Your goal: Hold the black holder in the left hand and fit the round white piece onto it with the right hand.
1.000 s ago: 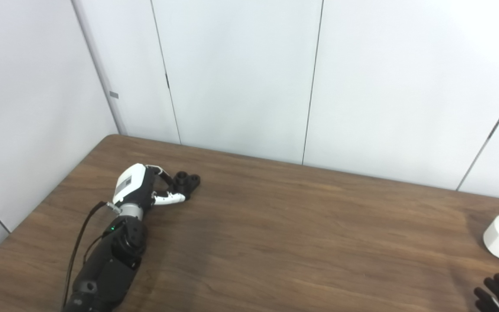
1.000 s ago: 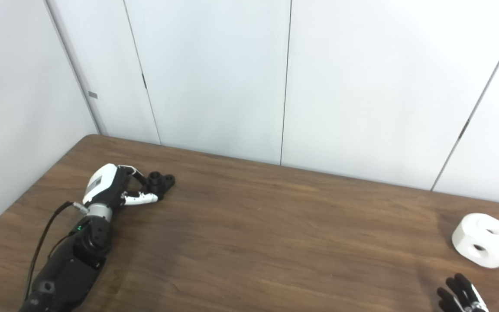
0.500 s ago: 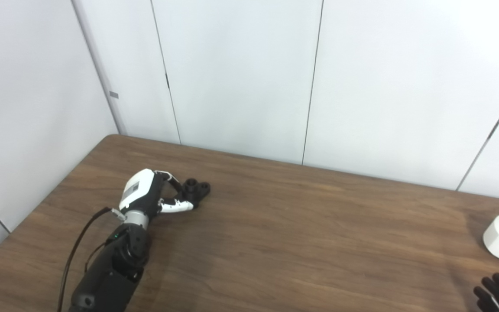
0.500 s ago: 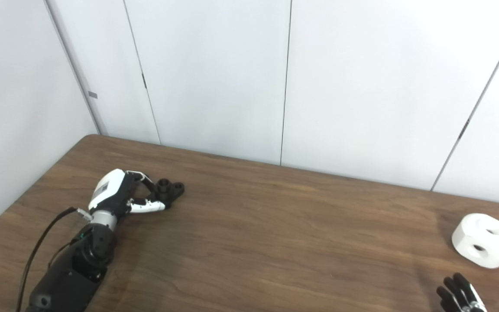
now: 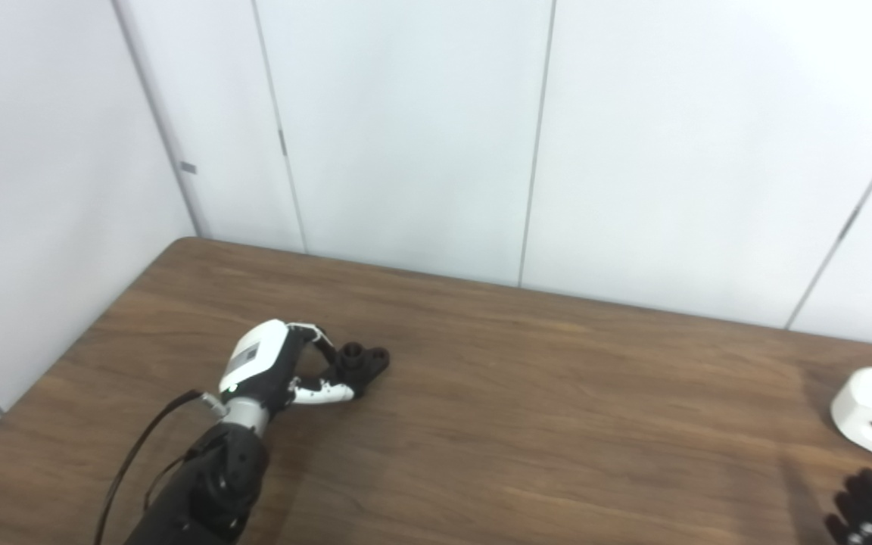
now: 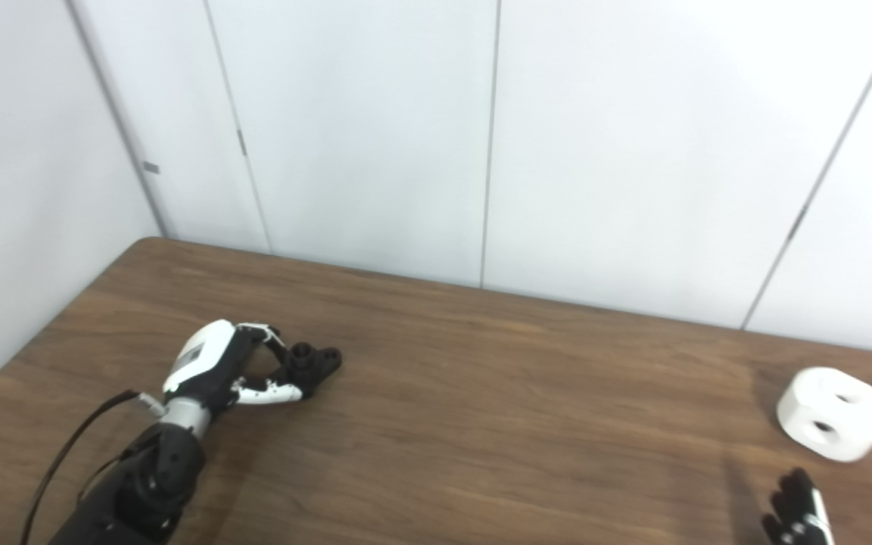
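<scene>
**Q:** What is on the brown wood-grain worktop?

**A:** Two things, well apart. At about eight o'clock from the centre lies a small black plastic holder with round sockets on top. Far off at about four o'clock, near the right edge, sits a round white plastic piece with two holes.

**Q:** What is the left robot hand doing?

**A:** The white-backed left robot hand comes up from the bottom left corner. Its fingers are curled around the black holder, pinching it from the nine o'clock side. Whether the holder is lifted or resting on the worktop, I cannot tell.

**Q:** And the right robot hand?

**A:** Only the dark fingertips of the right robot hand show at the bottom right corner, near the white piece but not touching it. Whether that hand is spread or pressed together, I cannot tell.
</scene>
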`<state>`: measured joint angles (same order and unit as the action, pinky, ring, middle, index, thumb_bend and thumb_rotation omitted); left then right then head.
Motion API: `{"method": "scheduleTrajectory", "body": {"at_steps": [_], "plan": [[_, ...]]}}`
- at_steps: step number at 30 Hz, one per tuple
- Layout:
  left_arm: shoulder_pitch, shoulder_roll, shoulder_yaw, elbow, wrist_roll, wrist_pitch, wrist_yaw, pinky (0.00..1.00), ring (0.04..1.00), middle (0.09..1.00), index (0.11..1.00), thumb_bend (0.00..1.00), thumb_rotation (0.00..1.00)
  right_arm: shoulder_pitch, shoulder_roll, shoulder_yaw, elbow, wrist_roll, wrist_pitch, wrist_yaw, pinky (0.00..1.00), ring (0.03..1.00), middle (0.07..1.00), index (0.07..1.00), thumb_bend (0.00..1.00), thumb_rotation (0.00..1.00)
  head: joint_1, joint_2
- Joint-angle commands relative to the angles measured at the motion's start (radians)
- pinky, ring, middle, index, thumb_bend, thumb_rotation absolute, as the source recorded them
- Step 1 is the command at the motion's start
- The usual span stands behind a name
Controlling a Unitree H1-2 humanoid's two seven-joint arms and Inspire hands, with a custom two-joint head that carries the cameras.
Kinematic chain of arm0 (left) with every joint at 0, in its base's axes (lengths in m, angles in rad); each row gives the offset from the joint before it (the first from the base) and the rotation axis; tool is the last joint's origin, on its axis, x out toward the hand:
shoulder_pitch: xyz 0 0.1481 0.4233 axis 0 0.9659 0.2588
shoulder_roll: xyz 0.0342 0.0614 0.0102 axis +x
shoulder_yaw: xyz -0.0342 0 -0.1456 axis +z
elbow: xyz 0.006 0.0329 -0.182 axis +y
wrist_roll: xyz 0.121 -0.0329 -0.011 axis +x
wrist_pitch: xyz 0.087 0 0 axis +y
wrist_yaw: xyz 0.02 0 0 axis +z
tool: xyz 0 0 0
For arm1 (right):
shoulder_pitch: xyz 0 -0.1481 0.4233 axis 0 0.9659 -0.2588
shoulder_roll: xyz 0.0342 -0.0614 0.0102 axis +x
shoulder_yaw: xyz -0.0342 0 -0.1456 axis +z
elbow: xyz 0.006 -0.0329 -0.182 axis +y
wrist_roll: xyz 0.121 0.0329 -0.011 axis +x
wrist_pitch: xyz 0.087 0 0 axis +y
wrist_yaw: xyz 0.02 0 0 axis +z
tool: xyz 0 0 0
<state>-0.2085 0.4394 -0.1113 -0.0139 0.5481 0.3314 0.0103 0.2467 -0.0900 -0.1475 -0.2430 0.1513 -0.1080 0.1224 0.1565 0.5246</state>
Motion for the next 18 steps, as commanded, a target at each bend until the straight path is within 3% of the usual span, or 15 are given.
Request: {"method": "scheduleTrajectory", "body": {"at_steps": [1, 3, 13, 18], "plan": [[-0.005, 0.015, -0.007, -0.091, 0.01, -0.045, -0.014, 0.89, 0.909, 0.816, 0.489, 0.51, 0.05, 0.225, 0.05, 0.039, -0.047, 0.016, -0.02, 0.007, 1.0, 1.0, 1.0, 1.0, 0.55, 1.0, -0.008, 0.005], [0.006, 0.015, -0.013, -0.114, 0.016, -0.058, -0.019, 0.95, 0.906, 0.809, 0.489, 0.51, 0.05, 0.225, 0.053, 0.041, -0.042, 0.011, -0.029, 0.003, 1.0, 1.0, 1.0, 1.0, 0.53, 1.0, -0.017, 0.011], [0.049, 0.017, -0.048, -0.206, 0.026, -0.071, -0.076, 0.88, 0.896, 0.805, 0.489, 0.51, 0.05, 0.23, 0.068, 0.054, -0.059, -0.031, -0.02, -0.02, 1.0, 1.0, 0.999, 1.0, 0.55, 1.0, -0.079, 0.047], [0.068, 0.004, -0.068, -0.251, 0.033, -0.072, -0.103, 0.92, 0.899, 0.806, 0.489, 0.52, 0.05, 0.229, 0.074, 0.064, -0.065, -0.056, -0.025, -0.029, 1.0, 1.0, 0.997, 1.0, 0.54, 1.0, -0.111, 0.066]]}}
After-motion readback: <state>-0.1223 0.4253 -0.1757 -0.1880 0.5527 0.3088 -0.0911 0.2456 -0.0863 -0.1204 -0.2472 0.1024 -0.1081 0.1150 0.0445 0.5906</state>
